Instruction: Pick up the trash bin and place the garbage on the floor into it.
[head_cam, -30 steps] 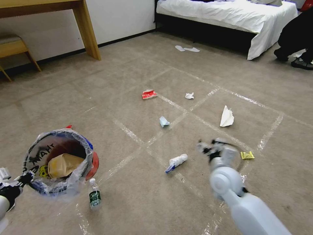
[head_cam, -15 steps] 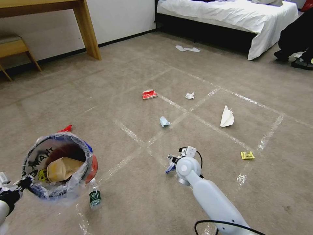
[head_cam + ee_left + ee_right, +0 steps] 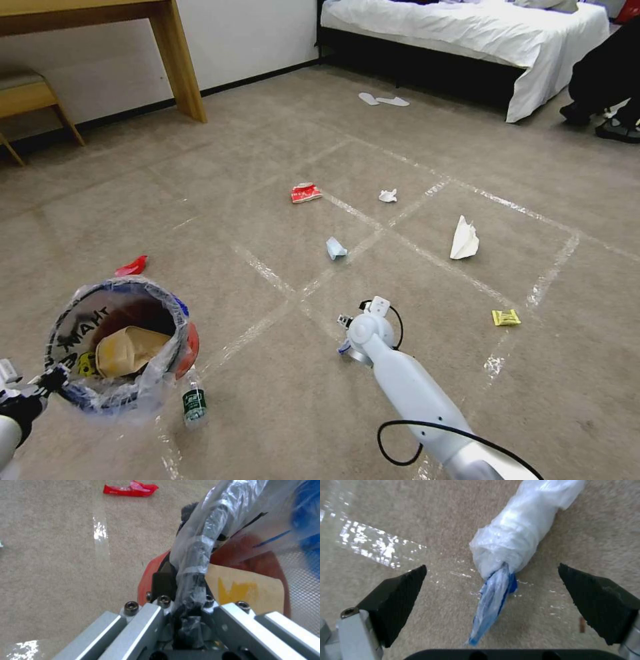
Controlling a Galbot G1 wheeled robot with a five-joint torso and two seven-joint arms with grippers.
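Right wrist view: right gripper [image 3: 493, 590] spread wide, white-and-blue rolled plastic wrapper [image 3: 516, 537] between fingers [image 3: 396, 600]; left gripper [image 3: 186, 620] clamped on red plastic-lined trash bin [image 3: 200, 552] rim.

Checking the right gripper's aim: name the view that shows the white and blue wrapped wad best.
The right wrist view: the wad lies on the floor, centred between the open right gripper fingers. In the head view the right arm hides it except for a blue tip. The left wrist view looks at the trash bin instead.
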